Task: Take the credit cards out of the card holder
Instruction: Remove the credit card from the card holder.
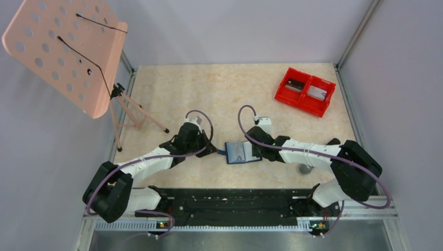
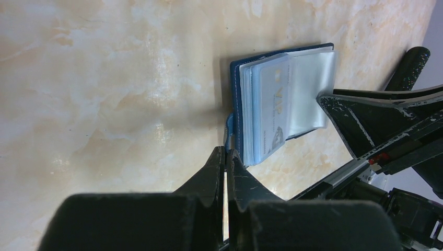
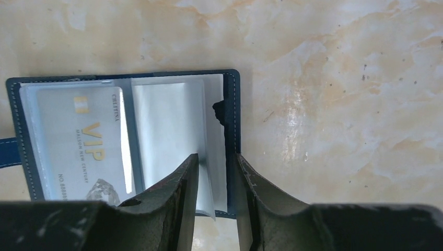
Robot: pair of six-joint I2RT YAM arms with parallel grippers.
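The card holder [image 1: 243, 152] lay open on the table [image 1: 219, 94], a little toward 6 o'clock from its middle, between my two claws. My left claw [image 2: 225, 154] was pinched tight on the blue strap [image 2: 228, 125] at the holder's 9 o'clock edge. My right claw [image 3: 216, 162] stood narrow but not closed, its fingers astride the clear sleeves [image 3: 167, 125] and the navy rim at the 3 o'clock edge. A pale VIP credit card [image 3: 83, 141] sat in the sleeve on the 9 o'clock half. The red bin [image 1: 305, 90] stood well apart at 2 o'clock
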